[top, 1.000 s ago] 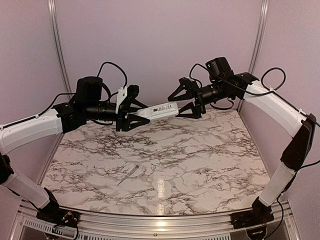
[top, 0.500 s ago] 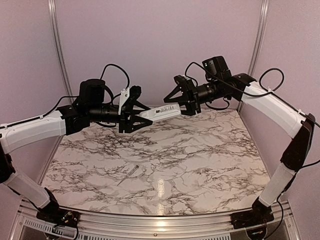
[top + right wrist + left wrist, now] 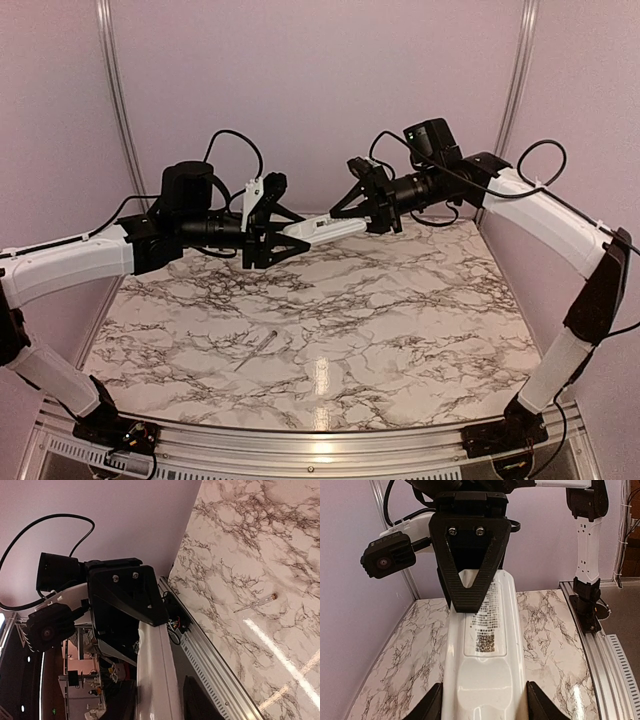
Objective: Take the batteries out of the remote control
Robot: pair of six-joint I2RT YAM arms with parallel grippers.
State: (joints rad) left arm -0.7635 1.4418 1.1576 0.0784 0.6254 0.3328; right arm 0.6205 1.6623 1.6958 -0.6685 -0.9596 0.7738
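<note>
Holding small white plastic remote control point(image 3: 322, 227) in our left fingers point(image 3: 540, 710); right fingers point(image 3: 470, 570) narrow round other end, grip unclear.

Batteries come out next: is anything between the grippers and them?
Yes: the remote control itself. The face seen from the left wrist is closed white plastic with a label, no open recess, no batteries visible. The left gripper holds one end; the right gripper straddles the other.
</note>
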